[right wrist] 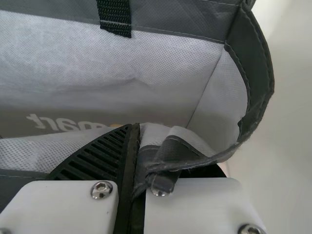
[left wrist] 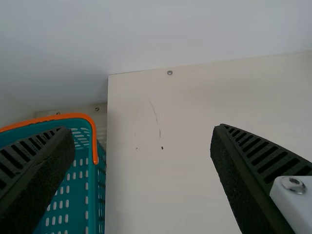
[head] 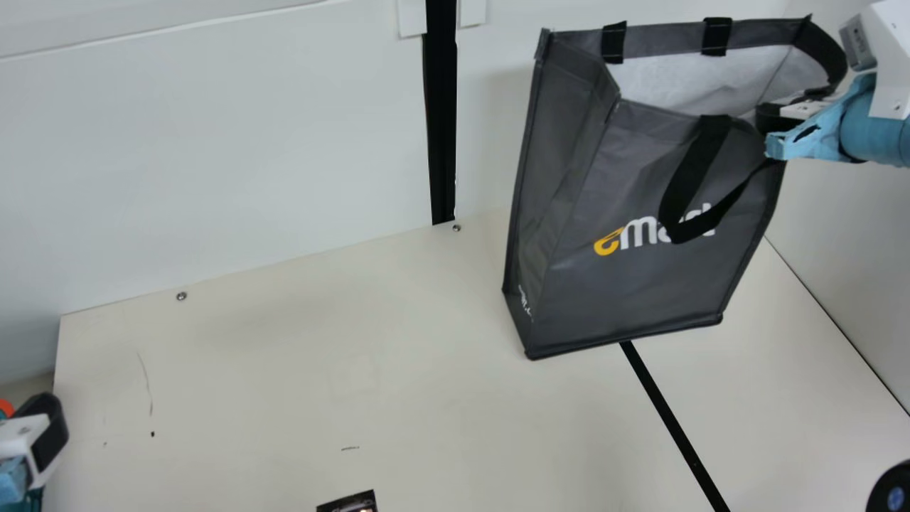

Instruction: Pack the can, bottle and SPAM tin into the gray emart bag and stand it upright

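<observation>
A robot lab, by the look of it.
The left arm (head: 20, 437) and right arm (head: 878, 131) are robot arms, with white parts and bits of blue at a cream surface (head: 284, 398). Plain white walls stand up at the back (head: 213, 142) and at the right (head: 846, 227), a bit like a big box. A black strip (head: 442, 128) runs up the back wall, and a black line (head: 668, 412) runs along the surface. Small screws (head: 181, 296) sit near its back edge, and it has little scratches (head: 146, 377). The gray bag (head: 640, 299) and the green basket (left wrist: 94, 146) are shop things, but the robot arms and plain walls look more like a lab.
</observation>
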Available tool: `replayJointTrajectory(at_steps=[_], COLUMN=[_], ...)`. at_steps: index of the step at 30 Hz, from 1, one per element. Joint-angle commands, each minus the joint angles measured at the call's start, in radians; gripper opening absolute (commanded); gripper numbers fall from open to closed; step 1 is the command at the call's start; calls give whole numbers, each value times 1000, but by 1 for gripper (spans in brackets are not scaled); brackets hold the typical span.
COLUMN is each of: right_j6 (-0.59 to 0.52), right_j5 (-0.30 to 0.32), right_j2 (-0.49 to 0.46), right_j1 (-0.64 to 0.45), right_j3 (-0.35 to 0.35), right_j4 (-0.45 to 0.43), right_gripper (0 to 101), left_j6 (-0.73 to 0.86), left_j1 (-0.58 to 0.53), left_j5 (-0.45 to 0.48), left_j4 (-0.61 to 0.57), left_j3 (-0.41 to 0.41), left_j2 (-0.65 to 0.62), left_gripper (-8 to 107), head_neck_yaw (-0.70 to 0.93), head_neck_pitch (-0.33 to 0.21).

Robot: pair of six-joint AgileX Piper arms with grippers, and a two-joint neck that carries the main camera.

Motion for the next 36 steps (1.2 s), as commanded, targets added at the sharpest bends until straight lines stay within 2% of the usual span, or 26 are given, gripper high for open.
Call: replayJointTrajectory(at_steps=[1,16,36], right_j6=[0,12,24], right_j5=[-2,5,32], right_j2=[13,106,172], right_j1=[-13,-99,-152], right_j3=[-20,-150,-263], right_j4=[-14,-83,-62], right_gripper=[0,0,0], left_j6=[0,0,0], left_j1=[0,0,0], left_j5=[0,0,0], left_j4=[0,0,0], left_j3=[0,0,0], left_j2=[0,0,0], left_gripper=[90,90,90], head_neck_yaw=[-1,-1,-1], head_neck_pitch=[-23,-23,-23])
